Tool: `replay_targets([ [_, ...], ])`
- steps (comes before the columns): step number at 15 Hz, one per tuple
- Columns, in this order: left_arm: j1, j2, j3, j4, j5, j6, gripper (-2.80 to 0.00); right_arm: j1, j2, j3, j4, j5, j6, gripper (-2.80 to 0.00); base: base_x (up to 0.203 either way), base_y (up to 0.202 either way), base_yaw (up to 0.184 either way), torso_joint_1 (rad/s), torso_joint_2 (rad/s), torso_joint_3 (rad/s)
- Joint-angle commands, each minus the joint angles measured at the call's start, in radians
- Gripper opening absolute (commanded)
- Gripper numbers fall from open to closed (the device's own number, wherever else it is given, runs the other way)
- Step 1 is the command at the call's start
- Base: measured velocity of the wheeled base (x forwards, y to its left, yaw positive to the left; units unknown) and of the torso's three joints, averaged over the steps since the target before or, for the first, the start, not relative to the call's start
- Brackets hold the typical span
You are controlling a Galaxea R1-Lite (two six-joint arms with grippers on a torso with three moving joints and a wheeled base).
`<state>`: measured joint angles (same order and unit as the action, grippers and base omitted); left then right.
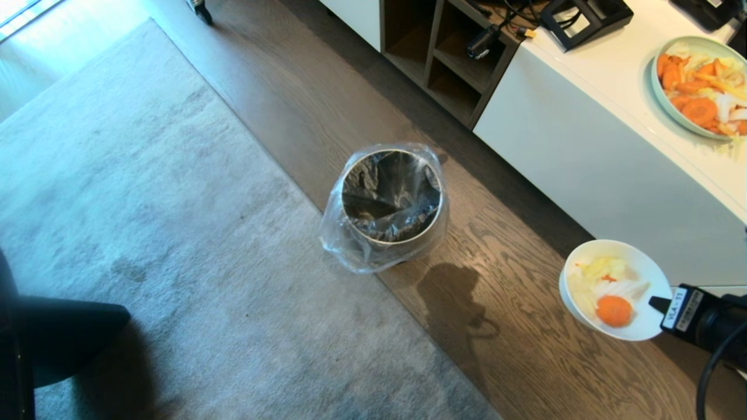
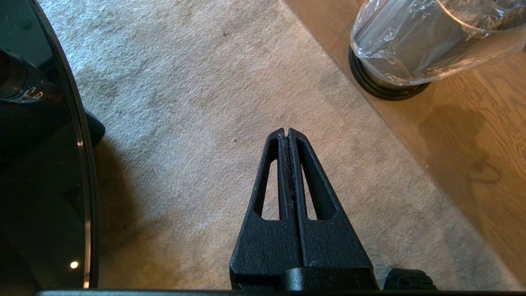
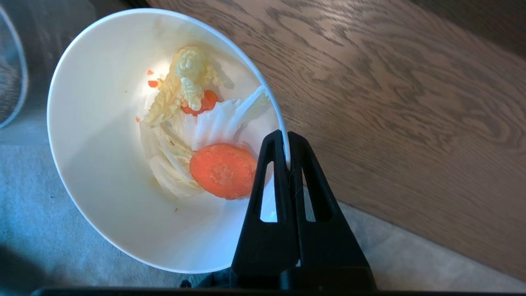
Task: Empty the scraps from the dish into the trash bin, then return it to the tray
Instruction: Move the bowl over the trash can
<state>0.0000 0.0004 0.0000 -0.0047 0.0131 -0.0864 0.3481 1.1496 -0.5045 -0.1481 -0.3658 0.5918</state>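
My right gripper (image 1: 658, 304) (image 3: 286, 137) is shut on the rim of the dish (image 1: 642, 326) (image 3: 98, 164), a deep white bowl held above the wooden floor at the lower right. Inside lie the scraps (image 1: 607, 289) (image 3: 193, 123): pale cabbage bits and a round orange carrot slice (image 1: 614, 310) (image 3: 224, 169). The trash bin (image 1: 390, 201) (image 2: 411, 45), steel with a clear liner bag, stands on the floor to the dish's left, apart from it. My left gripper (image 2: 286, 130) hangs shut and empty over the carpet. The tray is out of view.
A white cabinet (image 1: 583, 146) runs along the right, carrying a pale plate of orange food (image 1: 700, 87) and a black stand (image 1: 583, 20). Open wooden shelves (image 1: 449, 52) sit behind the bin. Grey carpet (image 1: 146, 233) covers the left. A dark round glass surface (image 2: 41, 164) is beside the left arm.
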Motion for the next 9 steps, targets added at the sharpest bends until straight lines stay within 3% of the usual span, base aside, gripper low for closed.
replay_targets([
  [1, 0.000, 0.000, 0.000, 0.000, 0.001, -0.001, -2.80, 0.000, 0.019, -0.001, -0.082, 0.020, -0.042, -2.80, 0.000, 0.000, 0.000, 0.000, 0.00, 0.000],
  [4, 0.000, 0.000, 0.000, 0.000, 0.001, -0.001, -2.80, 0.000, 0.072, -0.082, -0.101, 0.041, -0.070, -2.80, 0.000, 0.000, 0.000, 0.000, 0.00, 0.000],
  [9, 0.000, 0.000, 0.000, -0.001, 0.001, -0.001, -2.80, 0.015, 0.271, -0.331, -0.107, 0.043, -0.141, -2.80, 0.000, 0.000, 0.000, 0.000, 0.00, 0.000],
])
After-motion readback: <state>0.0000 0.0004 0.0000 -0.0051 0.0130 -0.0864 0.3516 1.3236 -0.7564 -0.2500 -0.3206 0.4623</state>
